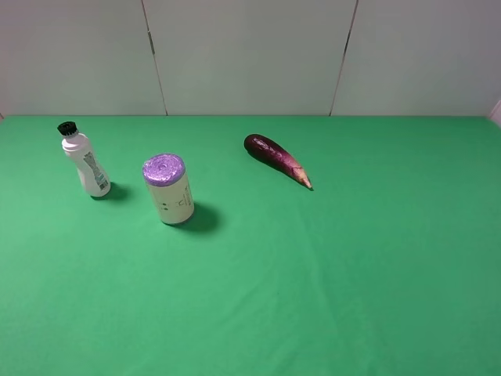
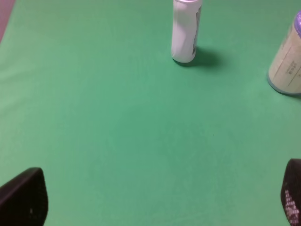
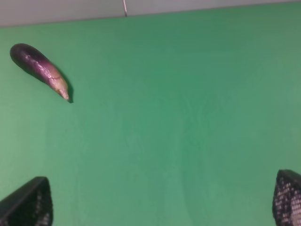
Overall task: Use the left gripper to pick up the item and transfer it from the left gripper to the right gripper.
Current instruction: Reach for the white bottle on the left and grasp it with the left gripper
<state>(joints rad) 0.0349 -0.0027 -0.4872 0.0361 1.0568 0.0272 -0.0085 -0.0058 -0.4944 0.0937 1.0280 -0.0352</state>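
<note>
The item, a slim white bottle (image 1: 86, 163) with a black cap, stands upright at the far left of the green table. Its body also shows in the left wrist view (image 2: 186, 32), with the cap cut off by the frame edge. The left gripper (image 2: 160, 200) is open and empty, only its two black fingertips (image 2: 23, 197) in sight, well short of the bottle. The right gripper (image 3: 162, 200) is open and empty over bare cloth, its fingertips (image 3: 28, 202) at the frame corners. Neither arm shows in the exterior high view.
A cream can with a purple top (image 1: 168, 189) stands right of the bottle, and shows in the left wrist view (image 2: 288, 63). A dark purple eggplant (image 1: 275, 158) lies at mid-back, also in the right wrist view (image 3: 40, 69). A pale wall borders the table's far edge.
</note>
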